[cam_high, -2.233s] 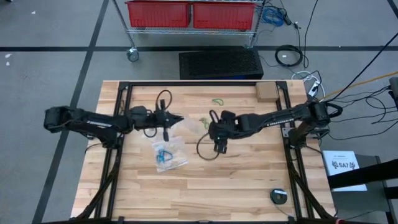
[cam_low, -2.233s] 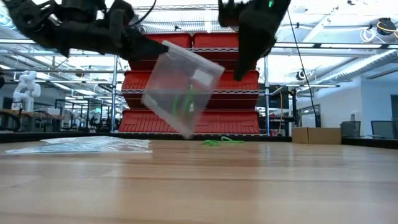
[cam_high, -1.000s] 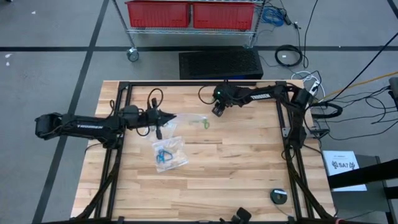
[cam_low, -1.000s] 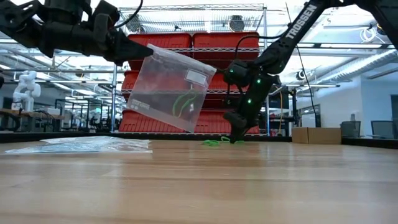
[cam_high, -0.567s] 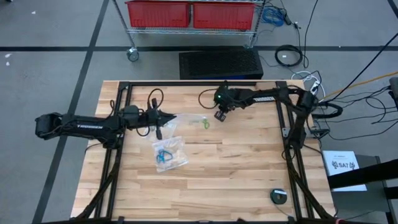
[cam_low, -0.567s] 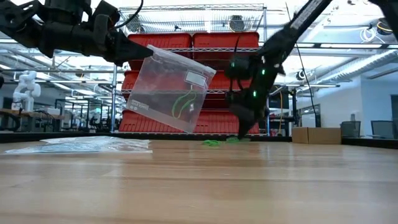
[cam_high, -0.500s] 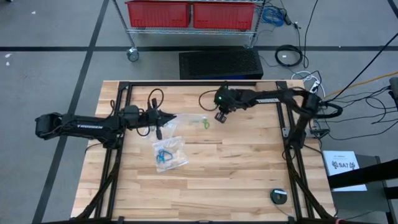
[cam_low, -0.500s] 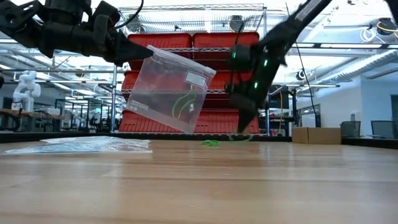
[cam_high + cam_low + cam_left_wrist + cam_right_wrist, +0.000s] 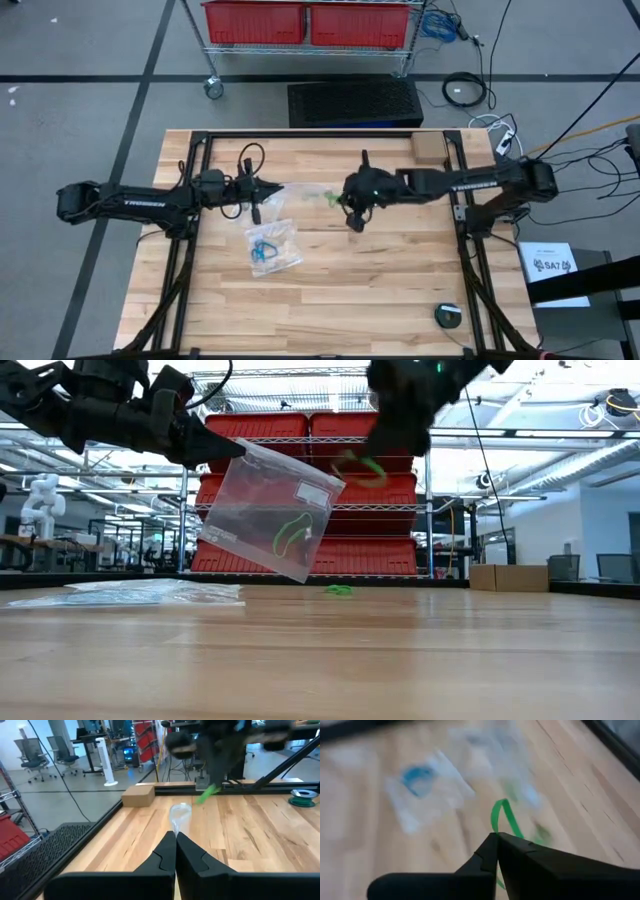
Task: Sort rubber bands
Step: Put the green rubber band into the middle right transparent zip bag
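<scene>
My left gripper [image 9: 222,452] is shut on a clear plastic bag [image 9: 272,510] above the table's middle; green rubber bands [image 9: 290,532] lie inside it. My right gripper [image 9: 496,839], just right of the bag in the high view [image 9: 354,218], is shut on one green rubber band [image 9: 502,819], which also shows in the low view [image 9: 358,465]. Another green band [image 9: 338,590] lies on the far table. A second clear bag [image 9: 270,246] with blue bands lies flat on the table nearer the front. My left gripper pinches the clear bag's upper corner [image 9: 245,450] between its two fingers, coming level from the table's left. The bag hangs tilted below that corner, clear of the table. My right gripper pinches the green band at one end of its loop [image 9: 496,831], fingers slanting downward. The loop sticks out past the fingertips, clear of the table.
A cardboard box [image 9: 428,148] stands at the far right of the table and a tape roll [image 9: 448,315] near the front right. Black frame rails [image 9: 458,210] run along both sides. Bare wood lies across the near half.
My right gripper has risen from the far table, where it stood down at the green bands, and swung toward the table's middle beside the held bag. One green band has come up with it, clear of the table. The left gripper and its bag have kept still.
</scene>
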`<control>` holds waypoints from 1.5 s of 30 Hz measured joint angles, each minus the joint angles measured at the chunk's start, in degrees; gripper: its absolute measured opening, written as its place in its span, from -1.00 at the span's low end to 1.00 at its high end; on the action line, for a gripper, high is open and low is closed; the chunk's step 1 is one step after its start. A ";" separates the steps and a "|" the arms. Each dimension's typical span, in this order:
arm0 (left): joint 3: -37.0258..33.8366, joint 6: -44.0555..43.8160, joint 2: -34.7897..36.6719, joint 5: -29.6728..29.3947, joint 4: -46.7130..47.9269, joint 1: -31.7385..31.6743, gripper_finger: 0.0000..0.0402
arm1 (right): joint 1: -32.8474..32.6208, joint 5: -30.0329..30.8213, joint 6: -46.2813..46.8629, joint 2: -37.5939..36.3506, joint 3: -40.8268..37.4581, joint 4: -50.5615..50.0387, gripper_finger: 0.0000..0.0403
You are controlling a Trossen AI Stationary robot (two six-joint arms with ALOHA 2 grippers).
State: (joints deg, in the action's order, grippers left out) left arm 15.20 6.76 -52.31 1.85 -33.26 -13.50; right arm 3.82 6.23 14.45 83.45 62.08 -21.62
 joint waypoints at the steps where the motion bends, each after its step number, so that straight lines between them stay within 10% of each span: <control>1: 0.00 0.00 0.00 0.00 -0.04 0.00 -0.99 | -1.18 -0.03 0.03 -0.33 0.00 2.17 -1.00; 10: 0.02 -0.07 -0.48 0.13 -0.07 0.11 -0.99 | -2.48 2.57 -3.75 -0.08 0.11 17.61 -1.00; 45: 0.26 -0.44 -0.50 4.53 -3.74 2.78 -0.99 | 2.41 -3.27 -7.66 13.43 15.33 9.94 -0.84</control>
State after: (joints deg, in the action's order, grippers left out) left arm 15.46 6.33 -52.82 6.37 -36.99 -10.72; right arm 6.22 2.96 6.79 96.88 77.41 -11.68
